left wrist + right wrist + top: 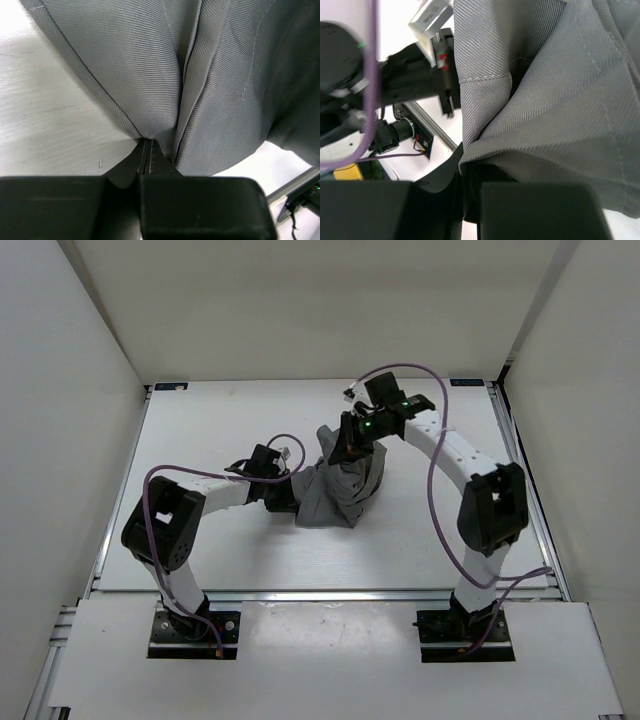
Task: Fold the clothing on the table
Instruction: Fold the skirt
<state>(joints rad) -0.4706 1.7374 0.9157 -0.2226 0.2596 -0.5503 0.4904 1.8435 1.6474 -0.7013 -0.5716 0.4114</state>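
Observation:
The clothing (338,490) is a grey pleated skirt, bunched and lifted in the middle of the white table (220,540). My left gripper (292,492) is shut on its left edge, low over the table. In the left wrist view the stitched hem (145,150) runs into the closed jaws, with pleats (215,90) hanging beyond. My right gripper (345,448) is shut on the skirt's upper edge, farther back and higher. In the right wrist view a fold of the fabric (530,145) is pinched between the fingers, and a seamed band (485,80) hangs above it.
The table's aluminium rail (520,470) runs along the right side, with white walls all round. A purple cable (432,470) loops beside the right arm. The left arm's body (405,75) and its base fittings show in the right wrist view.

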